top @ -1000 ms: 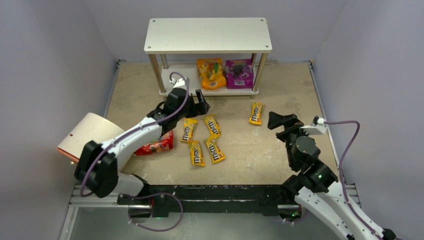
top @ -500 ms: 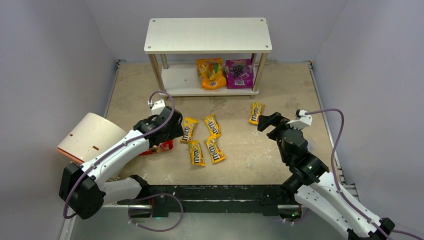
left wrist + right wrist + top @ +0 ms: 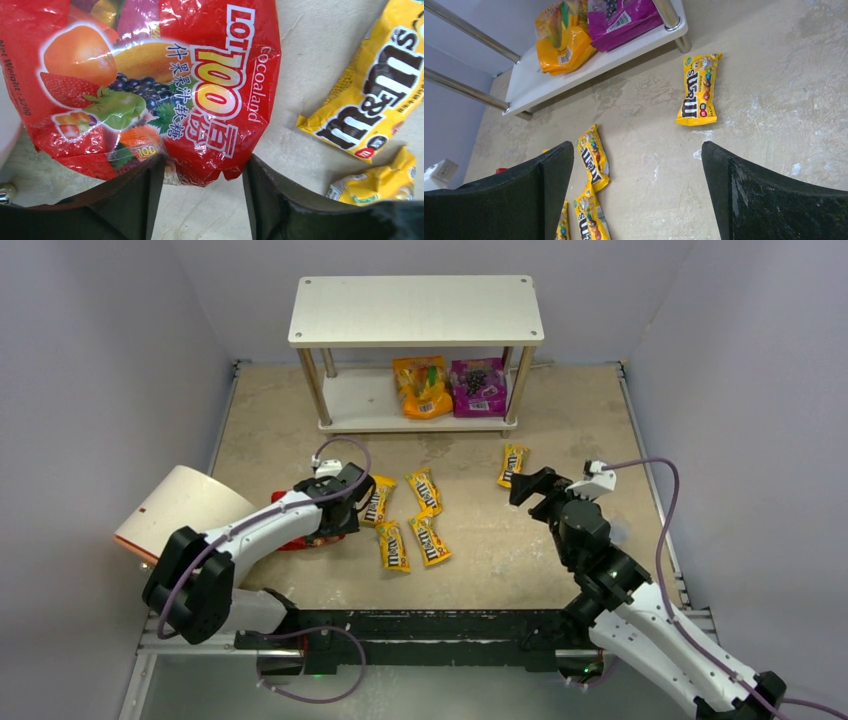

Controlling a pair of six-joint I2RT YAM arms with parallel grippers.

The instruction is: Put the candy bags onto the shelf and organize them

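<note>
The red pouch (image 3: 150,85) lies on the table, mostly hidden under my left arm in the top view (image 3: 300,538). My left gripper (image 3: 202,175) (image 3: 328,525) is low over it, open, with the pouch's near edge between its fingers. Several yellow M&M's packets lie mid-table: (image 3: 378,500), (image 3: 424,490), (image 3: 392,546), (image 3: 430,540). One packet (image 3: 512,465) (image 3: 698,90) lies apart, just ahead of my open, empty right gripper (image 3: 528,487) (image 3: 639,165). On the shelf (image 3: 415,310), the lower board (image 3: 589,60) holds the orange pouch (image 3: 422,387) and purple pouch (image 3: 478,387).
A white-and-orange cylinder (image 3: 175,510) lies on its side at the left, close to my left arm. Grey walls close the table on three sides. The shelf's silver posts (image 3: 313,385) stand at the back.
My left arm pulled back from the shelf, came down over the red pouch, and its jaws narrowed. My right gripper moved left toward the lone yellow packet.
</note>
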